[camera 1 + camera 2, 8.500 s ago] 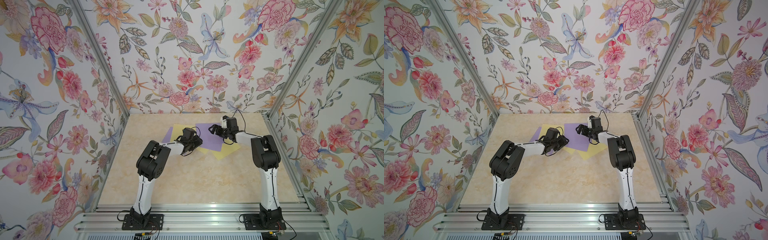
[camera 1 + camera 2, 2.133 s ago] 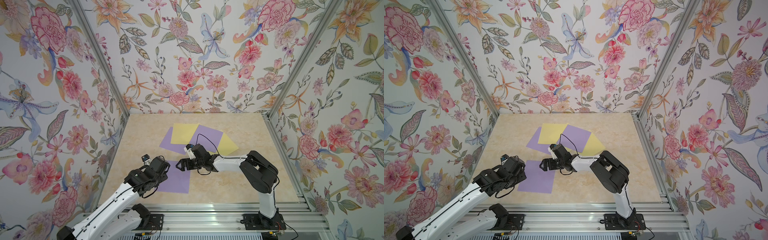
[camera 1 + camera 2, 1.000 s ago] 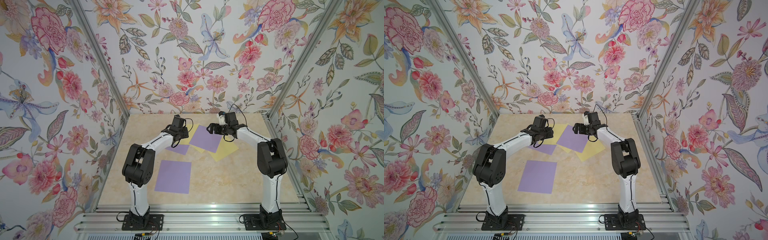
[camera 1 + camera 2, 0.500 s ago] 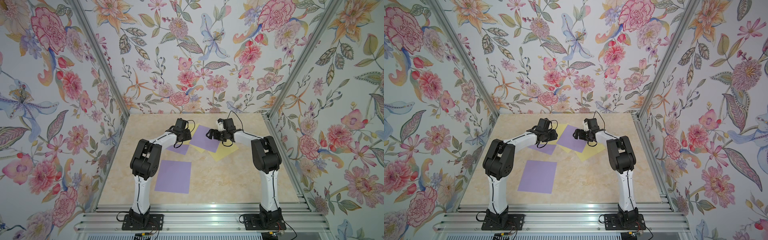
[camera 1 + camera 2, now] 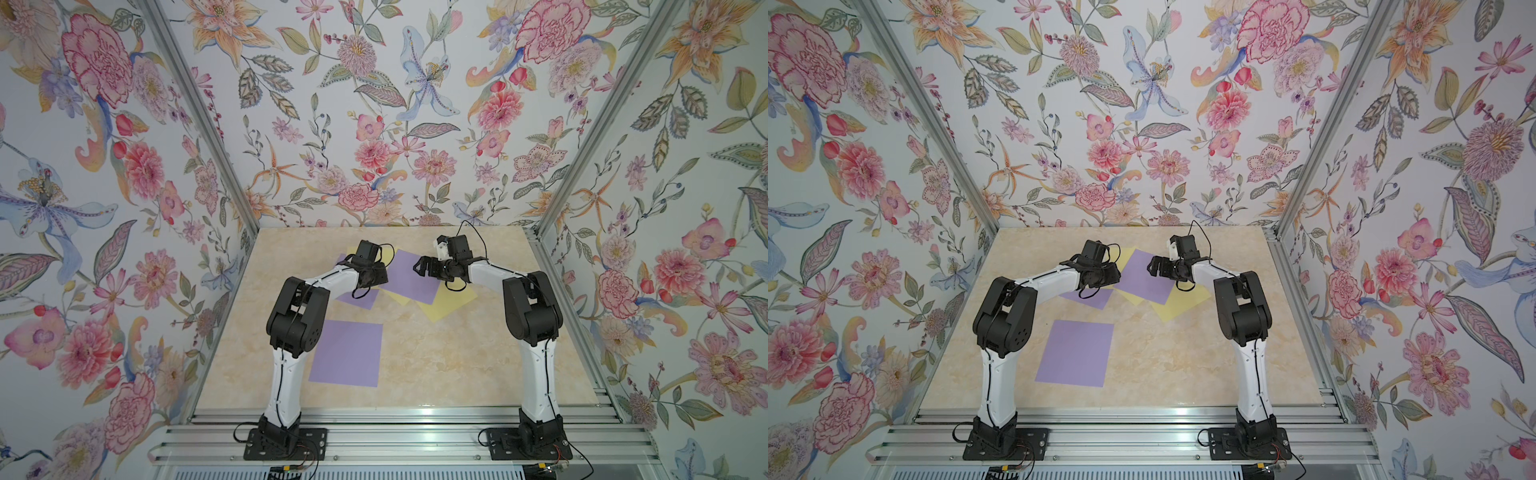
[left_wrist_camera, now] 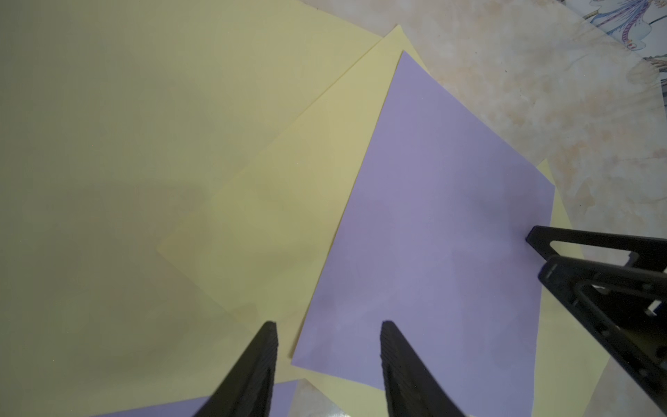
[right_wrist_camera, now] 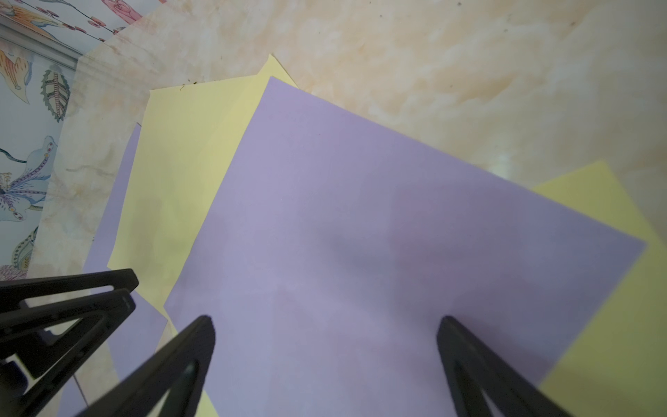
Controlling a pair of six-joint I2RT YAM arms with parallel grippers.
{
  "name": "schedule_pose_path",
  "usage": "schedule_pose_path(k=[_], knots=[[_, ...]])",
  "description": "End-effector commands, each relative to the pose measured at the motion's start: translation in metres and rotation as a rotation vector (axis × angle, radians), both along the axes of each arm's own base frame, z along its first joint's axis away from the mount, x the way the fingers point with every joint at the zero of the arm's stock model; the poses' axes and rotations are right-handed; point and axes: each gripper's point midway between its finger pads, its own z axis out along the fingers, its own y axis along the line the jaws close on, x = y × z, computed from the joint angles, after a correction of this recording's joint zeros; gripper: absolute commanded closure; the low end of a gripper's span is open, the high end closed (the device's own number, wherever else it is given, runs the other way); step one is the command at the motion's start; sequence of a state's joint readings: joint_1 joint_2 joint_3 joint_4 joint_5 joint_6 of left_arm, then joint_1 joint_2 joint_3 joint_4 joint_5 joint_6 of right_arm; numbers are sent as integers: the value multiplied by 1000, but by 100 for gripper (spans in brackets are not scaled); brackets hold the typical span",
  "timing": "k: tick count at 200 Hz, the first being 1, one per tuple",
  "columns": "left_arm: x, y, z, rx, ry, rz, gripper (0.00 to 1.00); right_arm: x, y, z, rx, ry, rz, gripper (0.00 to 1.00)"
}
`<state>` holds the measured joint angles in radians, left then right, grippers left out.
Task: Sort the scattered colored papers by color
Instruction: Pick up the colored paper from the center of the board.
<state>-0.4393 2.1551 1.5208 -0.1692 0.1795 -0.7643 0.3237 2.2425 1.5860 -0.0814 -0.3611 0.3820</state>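
Top views: the papers were piled toward the back of the tabletop (image 5: pixel 457 365). The top purple sheet (image 5: pixel 409 276) lay over the yellow sheets (image 5: pixel 451 305), and a second purple sheet (image 5: pixel 359 300) stuck out under the left arm. The lone purple sheet (image 5: pixel 347 353) lay flat nearer the front, apart from the pile, in both top views. The left gripper (image 5: pixel 374 276) and right gripper (image 5: pixel 424 266) sat over opposite edges of the top purple sheet (image 5: pixel 1144 276); jaw gaps were hard to read here.

Left wrist: the left gripper (image 6: pixel 328 343) was partly open with nothing between the jaws, straddling a corner of the top purple sheet (image 6: pixel 433 234). Contact with the paper: couldn't tell.

Right wrist: the right gripper (image 7: pixel 325 332) was spread wide and empty, over the top purple sheet (image 7: pixel 361 234), with yellow sheets (image 7: pixel 187 162) showing on both sides.
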Motion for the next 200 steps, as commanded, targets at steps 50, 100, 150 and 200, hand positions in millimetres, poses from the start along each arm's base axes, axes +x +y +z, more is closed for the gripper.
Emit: schedule_pose_path(k=[50,100,150,200], knots=[[-13,-1,-20,59,74,2,51,-10,-4,-31,2,76,-8,0],[-10,-2,-23,80,79,-9,50,-11,-3,-32,17,79,-8,0],[-14,-11,-31,42,120,-6,50,-11,-3,-33,20,83,-9,0],[-20,-15,-45,-20,191,21,51,-12,-4,-33,24,81,-11,0]])
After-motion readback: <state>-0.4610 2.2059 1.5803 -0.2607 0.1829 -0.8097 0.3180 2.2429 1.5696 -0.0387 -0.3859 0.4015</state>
